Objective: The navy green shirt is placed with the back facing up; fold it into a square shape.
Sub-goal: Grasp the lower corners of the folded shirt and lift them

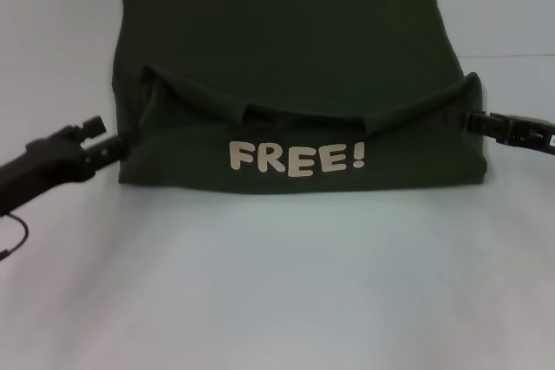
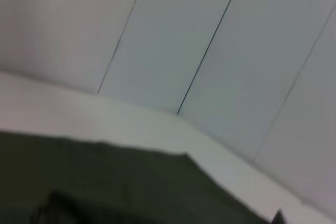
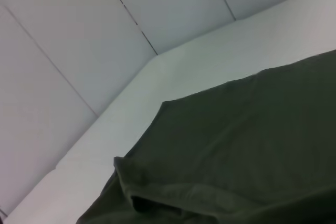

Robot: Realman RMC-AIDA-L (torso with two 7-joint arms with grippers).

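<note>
At the shirt's side edges our left gripper (image 1: 121, 143) and right gripper (image 1: 473, 119) are each open near the navy green shirt (image 1: 286, 67); uneven carrying could skew our fold

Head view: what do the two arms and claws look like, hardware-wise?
Both are black. The left arm is a thick dark link tapering to a narrow claw, with a thin reddish cable looping below it. The right claw is slim, black and boxy, with pale marks on its body.
</note>
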